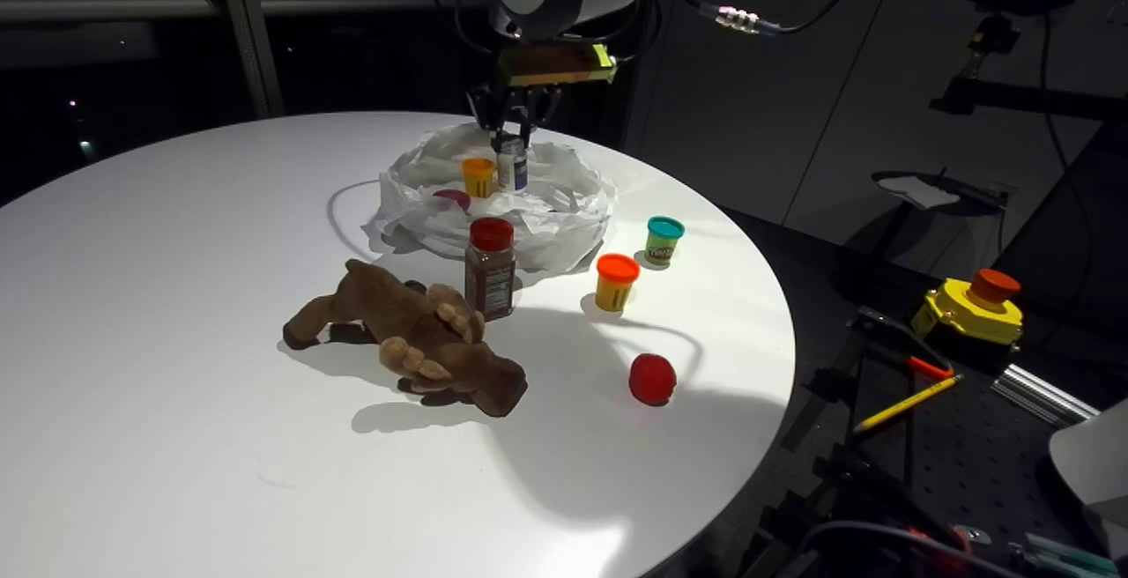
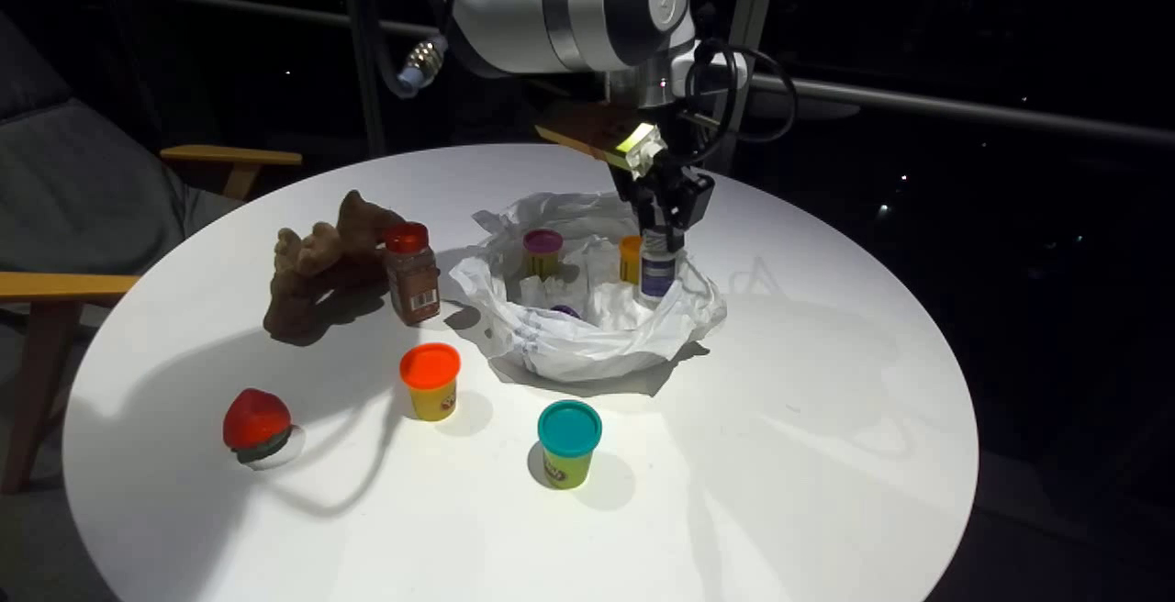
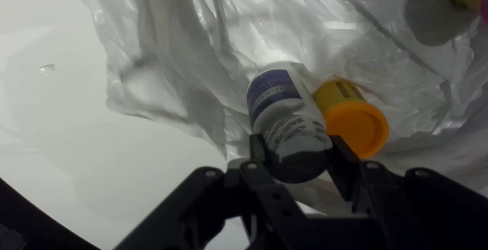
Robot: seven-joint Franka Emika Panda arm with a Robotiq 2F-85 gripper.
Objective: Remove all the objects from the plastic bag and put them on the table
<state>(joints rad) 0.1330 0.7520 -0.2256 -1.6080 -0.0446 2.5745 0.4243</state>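
Claw (image 3: 297, 149) closed on the bottle (image 3: 276, 92), we seem mid-unbagging and should next lift it past the bag (image 2: 587, 359) toward tabletop (image 2: 808, 313), three o'clock in an exterior view.

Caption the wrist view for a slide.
The gripper holds a blue-labelled white bottle by its top, an orange-lidded tub beside it, crumpled plastic bag behind.

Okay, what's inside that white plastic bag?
Inside the bag: a white bottle, an orange-lidded tub and a magenta-lidded tub. A purple thing shows partly; its rest, and anything under the folds, is covered.
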